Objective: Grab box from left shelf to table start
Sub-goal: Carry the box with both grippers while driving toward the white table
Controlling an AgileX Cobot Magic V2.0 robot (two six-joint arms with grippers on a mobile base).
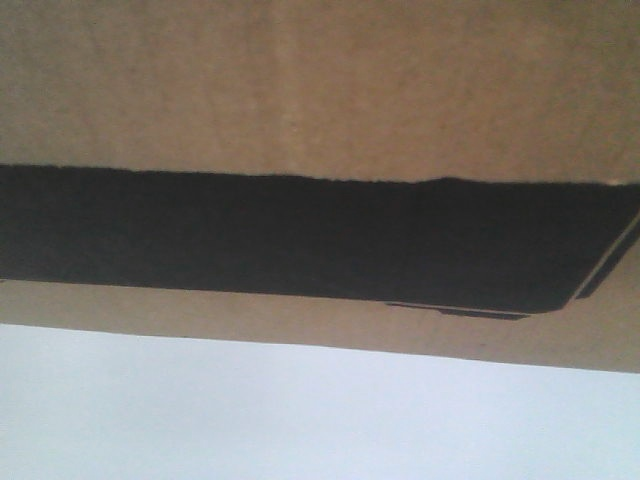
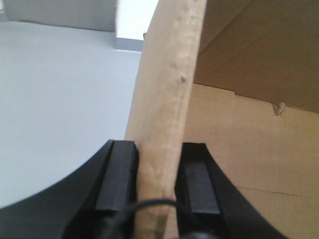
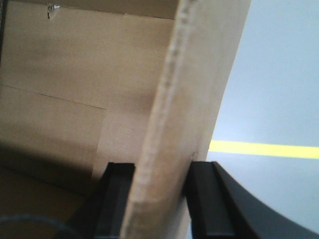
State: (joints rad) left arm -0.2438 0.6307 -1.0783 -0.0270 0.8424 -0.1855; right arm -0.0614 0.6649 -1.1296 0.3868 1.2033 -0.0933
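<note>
The box, a brown cardboard carton with a black printed panel, fills the top two thirds of the front view, very close to the camera. Below it lies the pale floor. In the left wrist view my left gripper is shut on the upright edge of the box's wall, one pad on each side. My right gripper is shut the same way on the opposite cardboard wall, with the box's inside to its left. The left shelf is out of view.
Grey floor shows beside the box in the left wrist view. In the right wrist view the floor carries a yellow stripe.
</note>
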